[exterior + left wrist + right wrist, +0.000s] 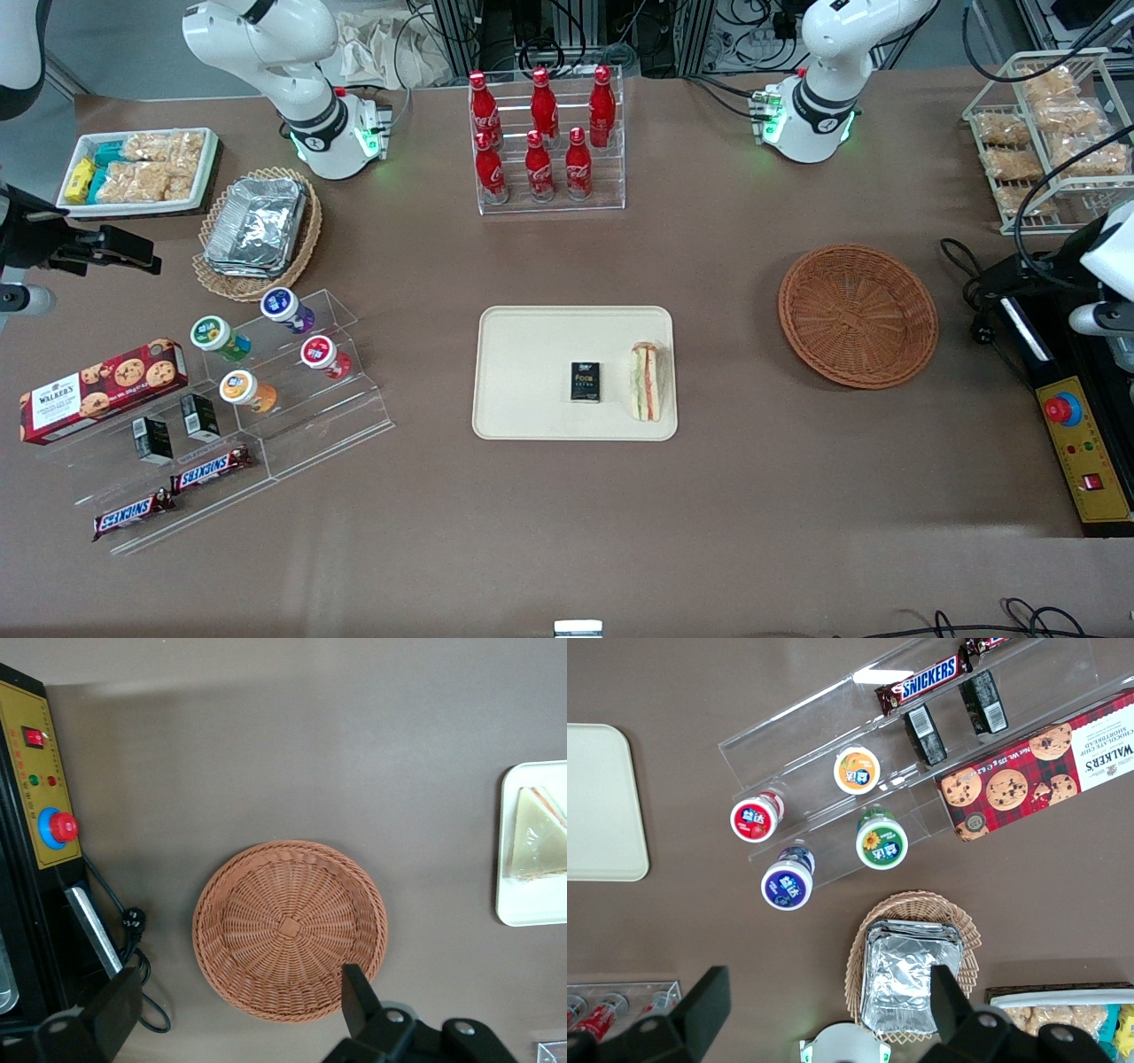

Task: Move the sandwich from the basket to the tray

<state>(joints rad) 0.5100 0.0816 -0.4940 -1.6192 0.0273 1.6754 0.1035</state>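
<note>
Sandwich (646,382) on tray (532,337); gripper (239,1010) apart, spread above basket (290,927).

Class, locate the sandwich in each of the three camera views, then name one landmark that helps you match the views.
Front view: the sandwich lies on the tray, at its edge toward the basket, beside a small black box.
Left wrist view: the sandwich shows on the tray's end; the open gripper hangs over the empty basket.
Right wrist view: no sandwich; only a bare tray end.
Shared landmark: the tray.
</note>
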